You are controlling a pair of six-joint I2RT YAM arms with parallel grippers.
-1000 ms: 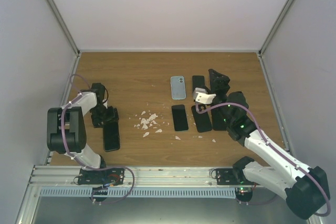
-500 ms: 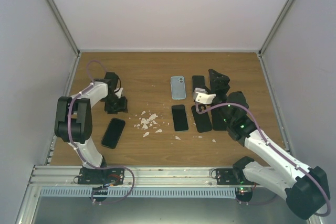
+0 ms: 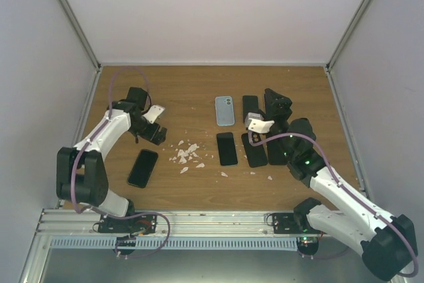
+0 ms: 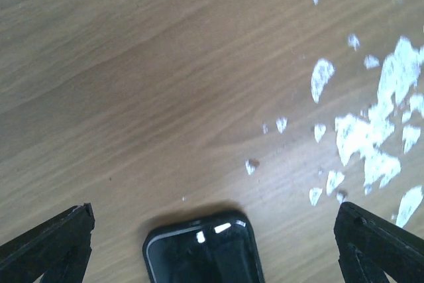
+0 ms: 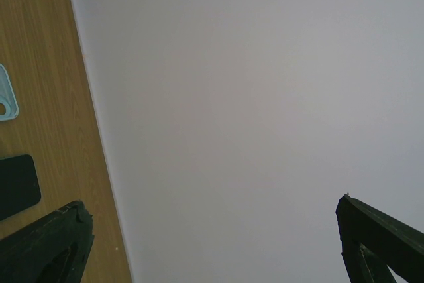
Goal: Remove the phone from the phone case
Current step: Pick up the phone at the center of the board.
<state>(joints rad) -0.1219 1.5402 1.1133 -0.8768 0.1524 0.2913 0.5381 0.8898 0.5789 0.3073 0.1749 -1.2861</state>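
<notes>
Top external view: one brown wooden table top fills the middle, with two black-and-white robot arms, the left arm at lower left and the right arm at lower right. Seven flat slabs can be counted on the wood. One light blue phone case lies at upper centre, five black slabs lie near it at centre right, and the black phone in its glossy black case lies alone at lower left. Whether another dark slab hides under the right arm I cannot tell. A scatter of small white scraps sits at centre, too fine to count.

Since a second ago the left gripper has left the cased phone and moved up and to the right. The phone lay straight then and now lies tilted, its top end toward the right. The right arm has hardly shifted.

The cased phone lies below and a little left of the left gripper, apart from it. In the left wrist view its top end shows at bottom centre, between the two black fingers, which stand spread wide and touch nothing. The right gripper, at centre right among the black slabs, is likewise spread wide and empty, its fingers in the bottom corners of the right wrist view.
</notes>
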